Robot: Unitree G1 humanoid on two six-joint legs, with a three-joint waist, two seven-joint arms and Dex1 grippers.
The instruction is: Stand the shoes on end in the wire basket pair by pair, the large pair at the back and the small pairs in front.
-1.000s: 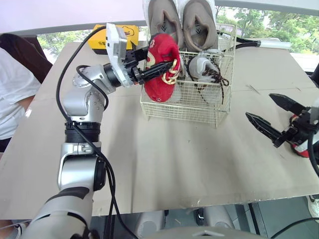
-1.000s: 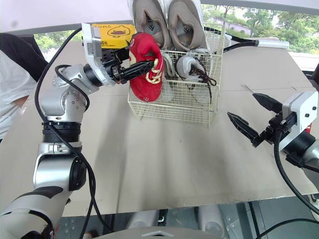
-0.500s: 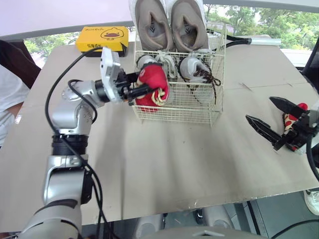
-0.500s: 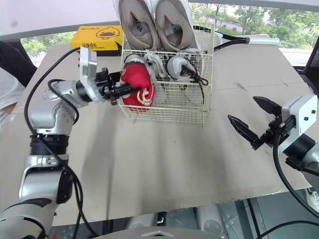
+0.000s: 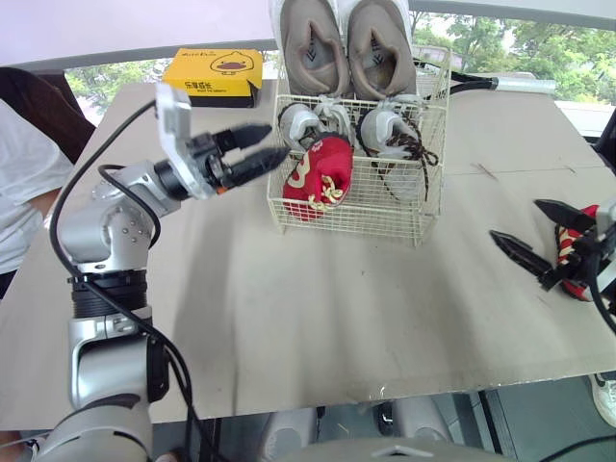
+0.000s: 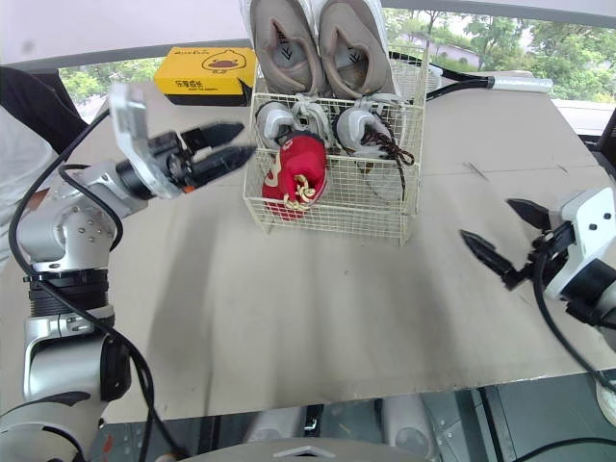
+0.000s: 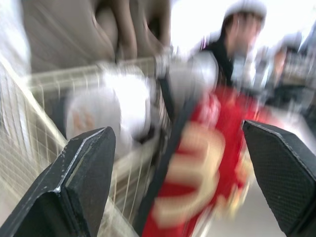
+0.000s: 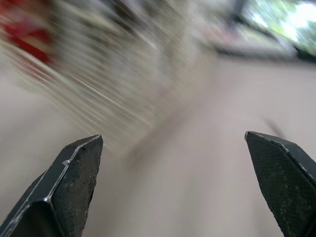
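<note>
From the head camera, the left jaws were spread wide and held nothing. They hung just beside the left wall of the wire basket [image 5: 356, 219], near its top edge. A red shoe [image 5: 316, 178] stood leaning in the front left part of the basket. Behind it were two small grey shoes [image 5: 390, 127], and at the back two big tan shoes [image 5: 313, 43] stood on end. The right jaws were also wide and empty, low over the bench [image 5: 318, 308] at the right side. A second red shoe [image 5: 576, 274] lay just behind them. A yellow box [image 5: 214, 75] lay to the left of the basket's back part.

In the left wrist view, the two black fingers [image 7: 79, 182] stood far apart, with the blurred red shoe and basket wire between them.

In the right wrist view, the fingers [image 8: 69, 182] were wide apart over the bare bench.
</note>
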